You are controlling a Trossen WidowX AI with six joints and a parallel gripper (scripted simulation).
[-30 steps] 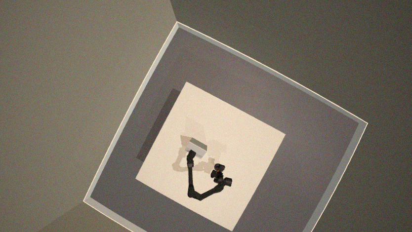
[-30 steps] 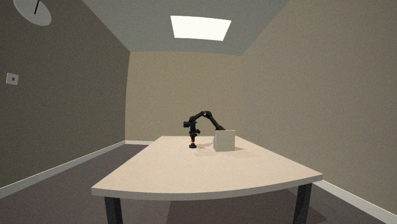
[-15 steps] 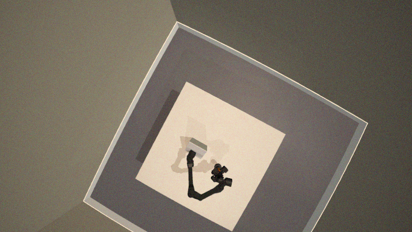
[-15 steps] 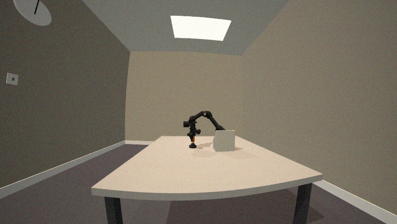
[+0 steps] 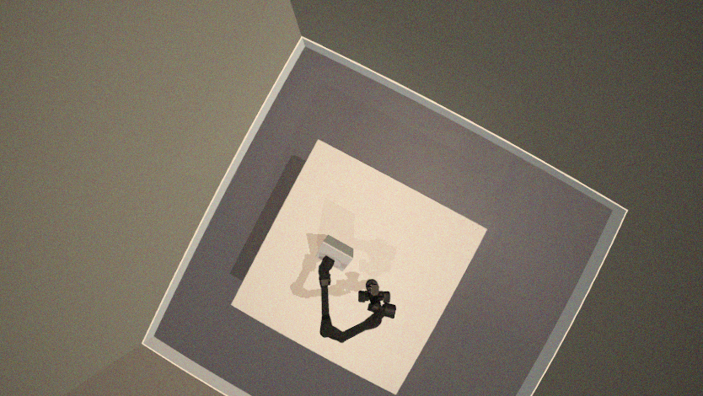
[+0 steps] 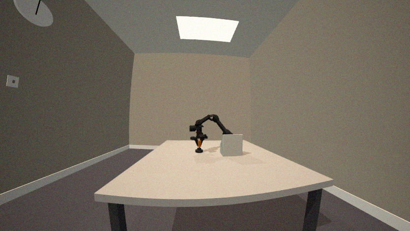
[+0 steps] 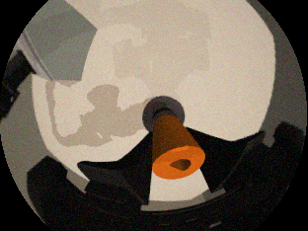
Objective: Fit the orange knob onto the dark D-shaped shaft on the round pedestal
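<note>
The orange knob [image 6: 199,143] [image 7: 171,139] is upright between the fingers of my gripper [image 5: 373,290], which is shut on it. The wrist view shows the D-shaped opening in its near end. The dark round pedestal [image 6: 198,151] [image 7: 168,102] stands on the table directly below the knob. In the exterior view a short dark gap with part of the shaft shows between the knob's lower end and the pedestal's base, so the knob is not against the base. Whether the shaft's tip is inside the hole is hidden, and so is the shaft's flat side.
A pale grey box [image 5: 339,251] [image 6: 232,145] [image 7: 66,46] stands on the pale table [image 5: 418,236] [image 6: 200,177] beside the arm's base, to the right of the pedestal in the exterior view. Shadows of the arm and box lie across the table top.
</note>
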